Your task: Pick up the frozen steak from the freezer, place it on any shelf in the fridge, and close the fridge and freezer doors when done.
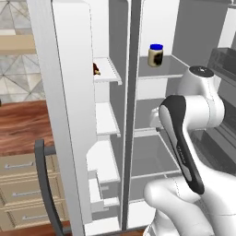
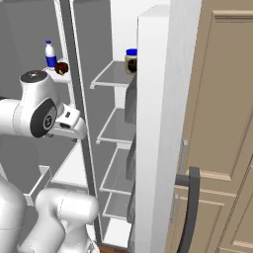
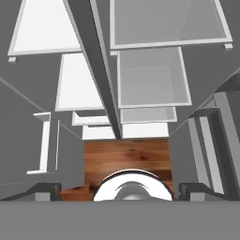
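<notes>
The frozen steak (image 1: pixel 96 69) is a dark red-brown lump on the top freezer shelf, half hidden behind the open freezer door (image 1: pixel 69 115). From the right it shows as the steak (image 2: pixel 62 67) beside a blue-capped bottle (image 2: pixel 50 53). My gripper (image 3: pixel 121 191) is open with nothing between its fingers. It points down in front of the divider (image 3: pixel 101 89) between freezer and fridge. My hand (image 2: pixel 69 124) hangs well below the steak's shelf. The fridge door (image 2: pixel 158 123) also stands open.
A blue-lidded jar (image 1: pixel 156 55) stands on the top fridge shelf (image 1: pixel 166 71). Bare shelves and bins lie below my hand, with wooden floor (image 3: pixel 124 157) under them. Drawers (image 1: pixel 23 184) sit left of the freezer door, and a tan cabinet (image 2: pixel 222 123) stands to the right.
</notes>
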Controlling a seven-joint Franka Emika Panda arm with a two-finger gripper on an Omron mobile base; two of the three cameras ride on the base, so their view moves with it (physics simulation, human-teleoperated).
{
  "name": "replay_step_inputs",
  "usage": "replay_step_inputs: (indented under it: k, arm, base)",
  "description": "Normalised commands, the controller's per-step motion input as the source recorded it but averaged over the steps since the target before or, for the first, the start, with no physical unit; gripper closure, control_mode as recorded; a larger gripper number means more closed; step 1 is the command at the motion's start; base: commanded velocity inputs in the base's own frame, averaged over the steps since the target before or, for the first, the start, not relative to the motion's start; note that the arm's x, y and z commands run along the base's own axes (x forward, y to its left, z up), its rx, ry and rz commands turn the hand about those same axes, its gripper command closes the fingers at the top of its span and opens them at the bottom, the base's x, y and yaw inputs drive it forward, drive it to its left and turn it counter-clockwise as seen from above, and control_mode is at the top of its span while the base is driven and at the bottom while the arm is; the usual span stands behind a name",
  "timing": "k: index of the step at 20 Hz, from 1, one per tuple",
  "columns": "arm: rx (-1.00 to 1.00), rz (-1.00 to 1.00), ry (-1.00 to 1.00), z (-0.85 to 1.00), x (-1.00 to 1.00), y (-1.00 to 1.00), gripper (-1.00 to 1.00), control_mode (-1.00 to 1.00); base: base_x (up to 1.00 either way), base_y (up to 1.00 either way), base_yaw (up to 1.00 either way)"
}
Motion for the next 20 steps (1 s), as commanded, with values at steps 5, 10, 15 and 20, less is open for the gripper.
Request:
replay_step_inputs:
  k: [5, 10, 15, 20]
  arm:
    - [0.00, 0.00, 0.00, 0.00, 0.00, 0.00, -1.00, 1.00]
    - [0.00, 0.00, 0.00, 0.00, 0.00, 0.00, -1.00, 1.00]
    - [0.00, 0.00, 0.00, 0.00, 0.00, 0.00, -1.00, 1.00]
    - [0.00, 0.00, 0.00, 0.00, 0.00, 0.00, -1.00, 1.00]
  base:
    - [0.28, 0.02, 0.00]
    - [0.38, 0.02, 0.00]
    - [0.32, 0.14, 0.00]
    - [0.16, 0.26, 0.00]
